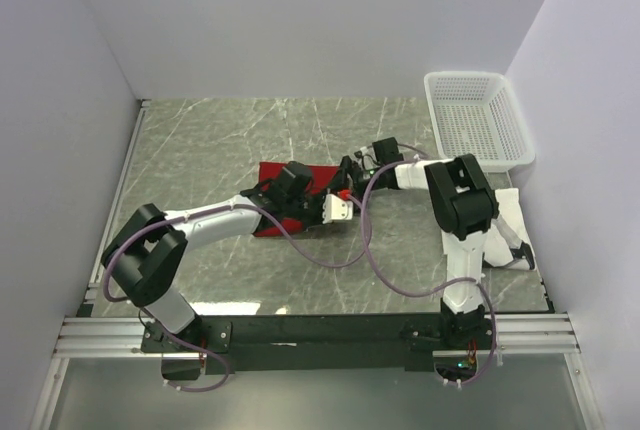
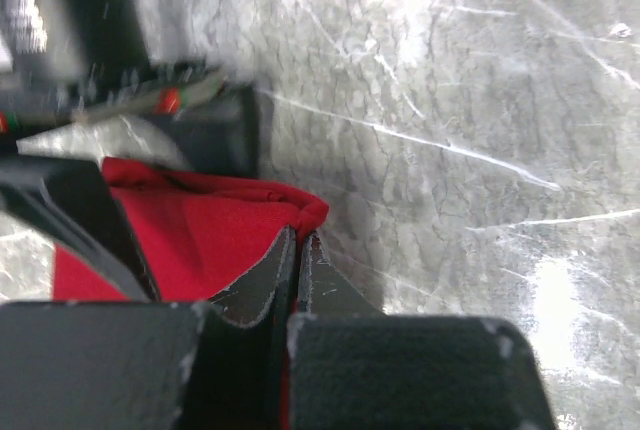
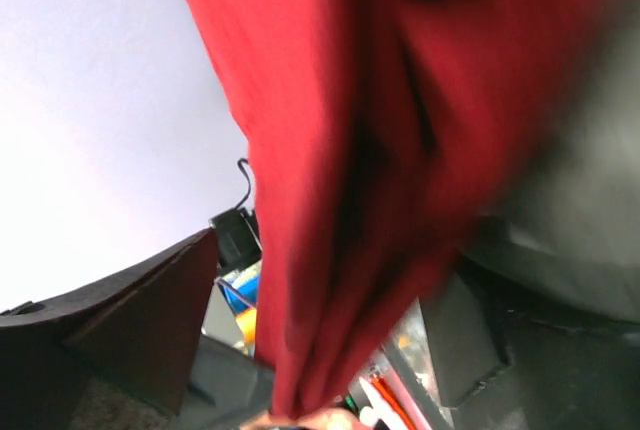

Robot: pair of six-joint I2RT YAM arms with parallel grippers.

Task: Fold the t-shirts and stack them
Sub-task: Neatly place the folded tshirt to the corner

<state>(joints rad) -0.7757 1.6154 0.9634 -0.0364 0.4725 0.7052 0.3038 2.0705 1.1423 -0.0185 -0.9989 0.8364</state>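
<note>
Left end effector [image 2: 298, 270] clamped on red t-shirt [image 2: 210, 225] edge, right end effector [image 3: 310, 335] wide apart, fabric hanging between its jaws

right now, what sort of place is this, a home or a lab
Probably a robot test cell: plain white walls box in a marble-patterned table, and the left arm and right arm are bolted to a metal rail at its near edge.

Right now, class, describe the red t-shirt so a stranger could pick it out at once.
Start with the grey marble table. Near its middle lies the red t-shirt. It is the only red cloth: the other t-shirt and the basket, both at the right, are white.
</note>
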